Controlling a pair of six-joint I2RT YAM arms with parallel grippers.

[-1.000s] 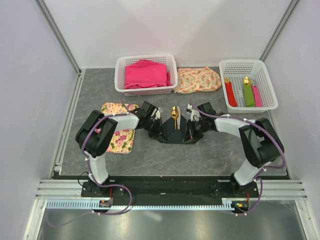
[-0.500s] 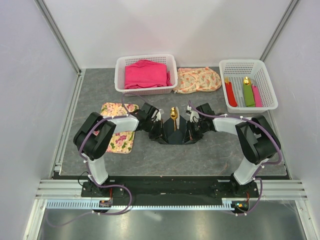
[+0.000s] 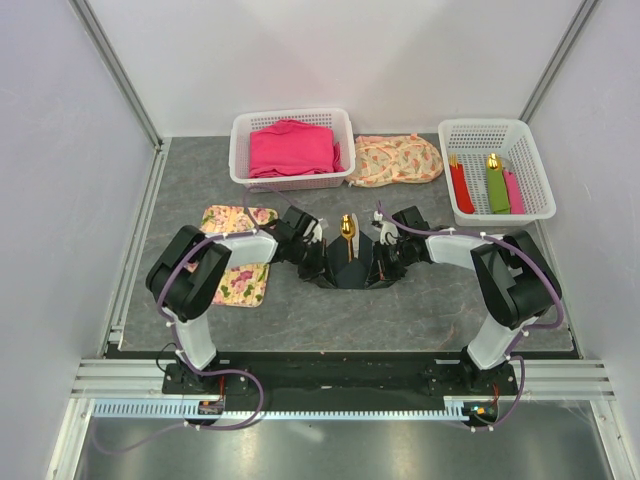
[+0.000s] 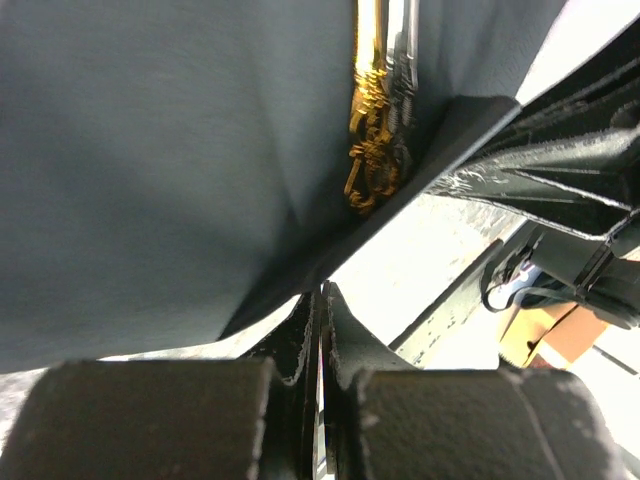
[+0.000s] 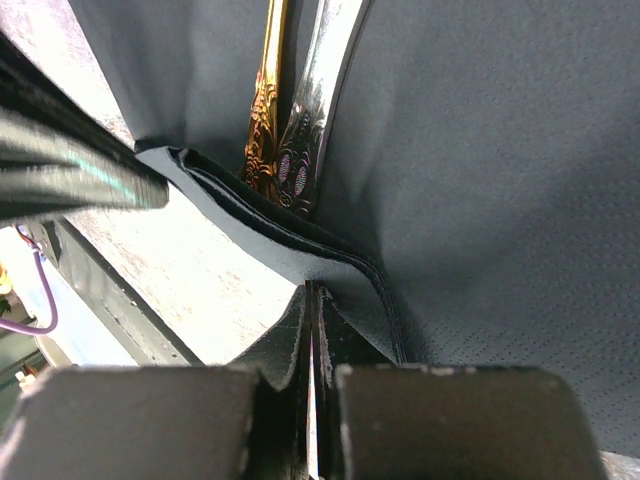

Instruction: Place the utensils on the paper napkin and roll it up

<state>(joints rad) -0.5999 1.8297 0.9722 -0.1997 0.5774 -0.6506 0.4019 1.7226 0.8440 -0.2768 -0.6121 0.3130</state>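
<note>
On the grey mottled table (image 3: pixel 420 310), boxed in by white walls (image 3: pixel 350 60), the black napkin (image 3: pixel 350 271) lies mid-table with the utensils (image 3: pixel 348 231) along its centre, one gold head beyond its far edge, while the left tool (image 3: pixel 319 263) and right tool (image 3: pixel 383 263) are each clamped on a raised side edge of that napkin.

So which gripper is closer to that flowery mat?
Left. The left gripper pinches the paper napkin on the side facing the floral mat; the right gripper holds its opposite side.
</note>
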